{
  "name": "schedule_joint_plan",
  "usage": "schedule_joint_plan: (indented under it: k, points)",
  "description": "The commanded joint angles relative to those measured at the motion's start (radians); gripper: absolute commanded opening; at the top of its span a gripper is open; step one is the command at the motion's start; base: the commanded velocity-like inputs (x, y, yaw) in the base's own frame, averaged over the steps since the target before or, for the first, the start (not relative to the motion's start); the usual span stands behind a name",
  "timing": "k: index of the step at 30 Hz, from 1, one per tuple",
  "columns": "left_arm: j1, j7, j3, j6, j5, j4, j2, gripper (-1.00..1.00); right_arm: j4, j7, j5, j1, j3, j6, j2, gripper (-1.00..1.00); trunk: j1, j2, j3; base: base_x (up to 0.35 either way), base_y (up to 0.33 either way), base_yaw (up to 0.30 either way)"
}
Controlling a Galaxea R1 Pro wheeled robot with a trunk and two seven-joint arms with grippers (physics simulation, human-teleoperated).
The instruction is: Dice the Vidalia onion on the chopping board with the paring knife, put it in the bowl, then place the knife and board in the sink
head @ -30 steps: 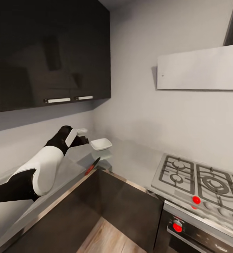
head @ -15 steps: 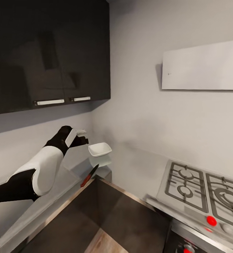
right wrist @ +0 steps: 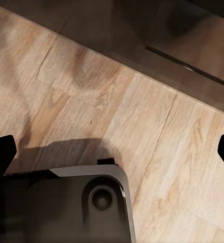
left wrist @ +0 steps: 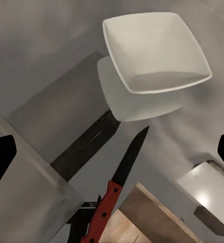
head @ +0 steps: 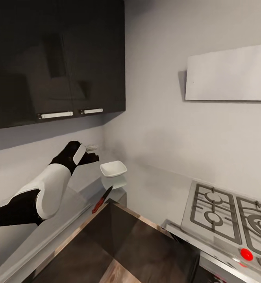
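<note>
1. We are facing a kitchen corner with pale grey walls, dark upper cabinets (head: 55, 59) bearing two silver handles, and a flat white hood panel (head: 228, 74) hanging on the right wall.
2. We are seeing the grey, slightly reflective desk (head: 154, 188) running along both walls over dark cabinet fronts, with pale wood floor (right wrist: 117, 101) lying below.
3. A steel gas hob (head: 232, 212) is sitting in the desk at the right, with a red knob on its front edge.
4. Our left arm (head: 47, 184), white with black sections, is reaching out over the desk toward the corner.
5. The bowl (head: 113, 168), white and squarish, is sitting on the desk near the corner, mirrored in the surface beneath it.
6. The paring knife (head: 102, 199), with its red handle and dark blade, is lying at the desk's edge, blade pointing toward the bowl and apart from it.
7. Our left fingers (left wrist: 3, 159) are showing as dark tips at opposite edges of the left wrist view, standing wide apart and gripping nothing, above the knife and bowl.
8. Our right fingers (right wrist: 3, 154) are likewise standing wide apart and empty above the floor, over a grey part of our base (right wrist: 76, 207).
9. We are finding no readable writing or brand marks.
</note>
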Motion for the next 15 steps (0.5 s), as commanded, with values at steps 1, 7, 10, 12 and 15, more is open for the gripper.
schedule_joint_plan:
  k: [1, 7, 10, 12, 15]
  points:
    - [0.002, 0.004, 0.006, 0.004, 0.000, -0.001, -0.002, 1.00, -0.001, -0.001, 0.001, 0.001, -0.002, -0.001, 0.001, 1.00, 0.000, 0.000, 0.000, 0.001, 0.001, 0.000]
    - [0.011, 0.004, 0.006, 0.004, 0.000, 0.000, -0.002, 1.00, -0.001, -0.001, 0.001, 0.001, -0.002, -0.001, 0.001, 1.00, 0.000, 0.000, 0.000, 0.000, 0.000, 0.000]
    - [0.012, 0.004, 0.006, 0.004, 0.000, 0.000, -0.003, 1.00, 0.004, -0.001, 0.001, 0.001, -0.002, -0.001, 0.001, 1.00, 0.000, 0.000, -0.003, 0.000, 0.000, 0.000]
    - [0.012, 0.004, 0.006, 0.004, 0.000, 0.000, -0.003, 1.00, 0.009, -0.001, 0.001, 0.001, -0.002, -0.001, 0.001, 1.00, 0.000, 0.000, -0.005, 0.000, 0.000, 0.000]
    - [0.012, 0.002, 0.006, 0.004, 0.000, 0.000, -0.003, 1.00, 0.012, -0.001, 0.001, 0.001, -0.002, -0.001, 0.001, 1.00, 0.000, 0.000, -0.010, 0.000, 0.000, 0.000]
